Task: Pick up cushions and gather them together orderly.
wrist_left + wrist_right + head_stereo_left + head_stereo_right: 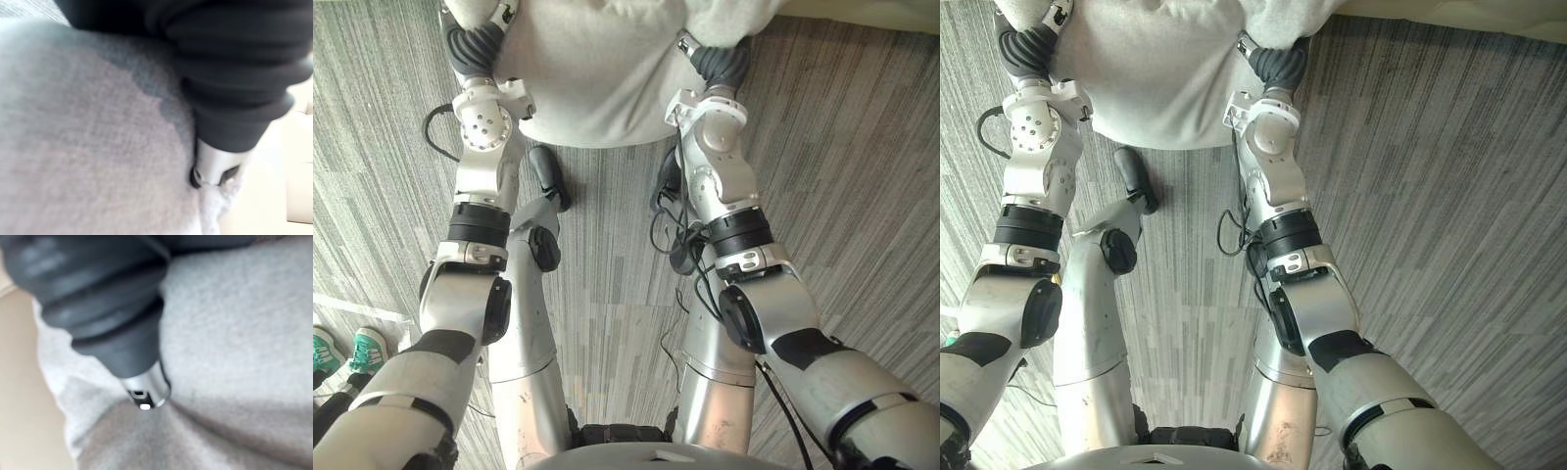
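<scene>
**1 cushion is up, the tidy pile is yet to come**

Left eye view: We hold 1 pale grey cushion point(597, 69) up in the air, over the striped grey floor point(862, 176). Our left hand point(475, 44) pushes on its left edge. Our right hand point(724, 61) pushes on its right edge. A person's green shoes point(347, 351) stand close together, off to our left.

Right eye view: The cushion hangs between our 2 hands, clear of the floor.

Left wrist view: The dark cover sinks into the soft grey cloth. A bit of silver finger point(215, 169) pokes in too. We cannot tell if the fingers are curled or straight.

Right wrist view: It is the same here, and a silver finger point(146, 391) dips into the cloth. Again we cannot tell.

We think the picking up is done for this cushion. Carrying it to the others and setting it down neatly is not yet done.
</scene>
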Tool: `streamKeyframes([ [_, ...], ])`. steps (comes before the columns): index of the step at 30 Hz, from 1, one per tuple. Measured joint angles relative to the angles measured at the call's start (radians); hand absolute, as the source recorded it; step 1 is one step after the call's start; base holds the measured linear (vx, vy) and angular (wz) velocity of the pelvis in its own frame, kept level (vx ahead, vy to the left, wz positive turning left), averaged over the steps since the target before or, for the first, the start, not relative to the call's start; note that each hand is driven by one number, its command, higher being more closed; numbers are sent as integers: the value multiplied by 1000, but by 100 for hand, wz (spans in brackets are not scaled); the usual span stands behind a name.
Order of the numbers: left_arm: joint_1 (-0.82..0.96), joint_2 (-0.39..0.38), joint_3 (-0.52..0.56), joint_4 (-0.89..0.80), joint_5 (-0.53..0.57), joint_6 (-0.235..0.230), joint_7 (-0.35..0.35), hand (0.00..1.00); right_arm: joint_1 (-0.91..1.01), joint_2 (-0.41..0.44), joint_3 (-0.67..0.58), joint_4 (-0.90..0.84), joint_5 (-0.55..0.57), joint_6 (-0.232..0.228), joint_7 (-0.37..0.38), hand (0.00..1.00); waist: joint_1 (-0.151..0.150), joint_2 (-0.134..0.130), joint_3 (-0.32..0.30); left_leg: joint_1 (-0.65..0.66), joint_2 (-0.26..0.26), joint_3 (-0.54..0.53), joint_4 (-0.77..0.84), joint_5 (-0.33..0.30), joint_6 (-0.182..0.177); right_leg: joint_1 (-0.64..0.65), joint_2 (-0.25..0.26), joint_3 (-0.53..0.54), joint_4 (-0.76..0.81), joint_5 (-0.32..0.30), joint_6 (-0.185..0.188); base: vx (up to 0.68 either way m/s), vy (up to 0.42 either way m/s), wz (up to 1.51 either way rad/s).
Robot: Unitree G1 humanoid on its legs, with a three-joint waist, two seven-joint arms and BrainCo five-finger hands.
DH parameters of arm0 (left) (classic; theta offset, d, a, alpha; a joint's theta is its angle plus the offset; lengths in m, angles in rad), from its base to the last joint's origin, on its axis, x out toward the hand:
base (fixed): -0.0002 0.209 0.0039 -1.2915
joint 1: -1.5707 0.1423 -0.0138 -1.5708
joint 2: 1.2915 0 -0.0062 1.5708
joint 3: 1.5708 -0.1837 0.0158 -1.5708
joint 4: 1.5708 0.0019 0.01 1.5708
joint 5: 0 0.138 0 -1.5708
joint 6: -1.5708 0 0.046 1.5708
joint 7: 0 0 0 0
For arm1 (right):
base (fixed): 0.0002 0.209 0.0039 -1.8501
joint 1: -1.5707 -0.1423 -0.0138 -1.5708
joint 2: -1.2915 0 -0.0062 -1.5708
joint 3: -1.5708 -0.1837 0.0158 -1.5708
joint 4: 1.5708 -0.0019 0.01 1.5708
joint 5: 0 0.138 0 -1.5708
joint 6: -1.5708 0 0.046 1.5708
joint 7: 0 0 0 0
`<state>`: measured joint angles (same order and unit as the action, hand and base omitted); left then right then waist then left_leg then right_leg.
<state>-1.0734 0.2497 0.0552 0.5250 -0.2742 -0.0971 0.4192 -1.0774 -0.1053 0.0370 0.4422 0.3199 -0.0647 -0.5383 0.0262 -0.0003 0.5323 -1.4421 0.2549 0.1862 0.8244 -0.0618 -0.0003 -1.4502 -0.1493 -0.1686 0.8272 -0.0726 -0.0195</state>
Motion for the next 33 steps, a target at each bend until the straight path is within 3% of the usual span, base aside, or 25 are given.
streamKeyframes([
  [10, 244, -77, -18, -331, 1, -13, 36, 100, 207, 50, 25, -206, -51, 0, 6, 100, -11, 0, -3, 183, 9, 0, -27, -17, -14, 190, 18, -5, -49, -1, 0, -34, -33, -4],
  [14, 420, -141, -50, -489, 19, -37, 36, 100, 376, 68, 41, -341, -93, -20, 51, 100, -10, -1, -12, 362, 7, 7, -62, -35, -24, 369, 26, -12, -89, -8, 2, -25, -50, -2],
  [16, 561, -173, -92, -558, 44, -56, 32, 100, 515, 80, 56, -379, -124, -56, 77, 100, -11, -3, -169, 356, 5, 7, -82, -48, -36, 368, 28, -16, -109, -25, 10, 37, -55, 1],
  [23, 850, -181, -137, -771, 82, -83, -48, 100, 891, 90, 104, -630, -141, -108, 201, 100, -12, -4, -185, 708, 2, 13, -139, -102, -63, 723, 40, -30, -185, -72, 28, 103, -25, 2],
  [30, 1155, -183, -216, -832, 78, -85, -168, 100, 1237, 100, 114, -674, -170, -100, 321, 100, -5, -3, -331, 1004, -20, 42, -289, -122, -65, 1027, 53, -45, -363, -75, 52, 170, 23, 2],
  [33, 1229, -186, -233, -832, 9, -89, -208, 100, 1314, 105, 113, -701, -174, -99, 348, 100, 0, -4, -419, 1111, -42, 59, -391, -103, -70, 1135, 53, -53, -471, -47, 59, 222, 20, 6],
])
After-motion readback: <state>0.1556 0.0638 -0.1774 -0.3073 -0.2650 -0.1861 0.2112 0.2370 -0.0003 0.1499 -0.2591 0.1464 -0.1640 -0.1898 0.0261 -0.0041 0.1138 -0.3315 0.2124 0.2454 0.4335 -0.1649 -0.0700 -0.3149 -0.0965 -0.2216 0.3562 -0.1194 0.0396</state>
